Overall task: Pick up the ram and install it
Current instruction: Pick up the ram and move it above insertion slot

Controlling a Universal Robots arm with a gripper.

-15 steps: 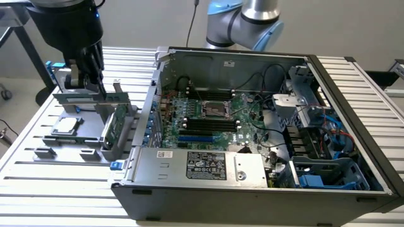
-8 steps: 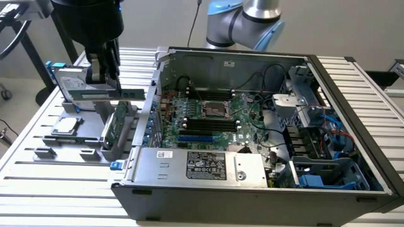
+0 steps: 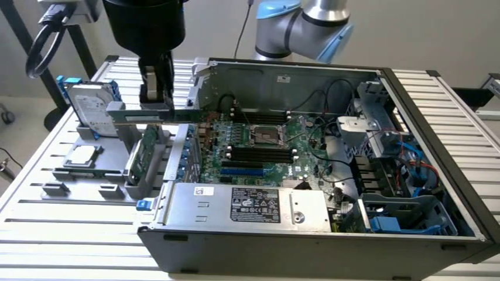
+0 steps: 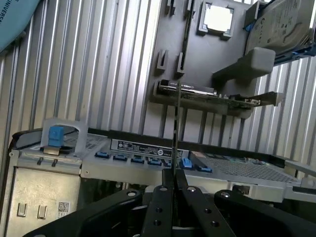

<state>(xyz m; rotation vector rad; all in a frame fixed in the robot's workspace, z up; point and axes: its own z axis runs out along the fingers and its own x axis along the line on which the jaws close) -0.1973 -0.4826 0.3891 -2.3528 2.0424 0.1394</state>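
Hanging over the exterior view's left edge of an open computer case [image 3: 312, 252], the black gripper [image 3: 156, 104] held the ram [image 3: 129, 116]. Its fingers [image 4: 161, 197] were drawn in narrow, pinching the board's upper edge.

The ram was a long, thin green circuit-board stick, held level in the air with a pale strip along its face. In the wrist view it appeared edge-on, as a dark, very thin line running away from the fingertips. It hung clear of the motherboard [image 3: 226, 132] and its black memory slots [image 3: 258, 155]. It was roughly above the case's side wall and the grey parts holder [image 3: 93, 178] just beside the case.

On that holder stood a wider green expansion card [image 3: 144, 155] on edge. A square processor chip [image 3: 82, 155] lay flat, and a silver hard drive [image 3: 90, 105] with blue rails leaned upright at the far end.

Inside the case, a grey power supply [image 3: 250, 205] with a white-and-black label sat along the near wall. Black cables crossed the board.

Everything rested on a table [image 3: 70, 234] of pale metal slats. Behind it were a plain light wall [image 3: 437, 35], the silver and light-blue robot arm [image 3: 312, 23], and a looped black cable [image 3: 35, 52] near dark stand legs.
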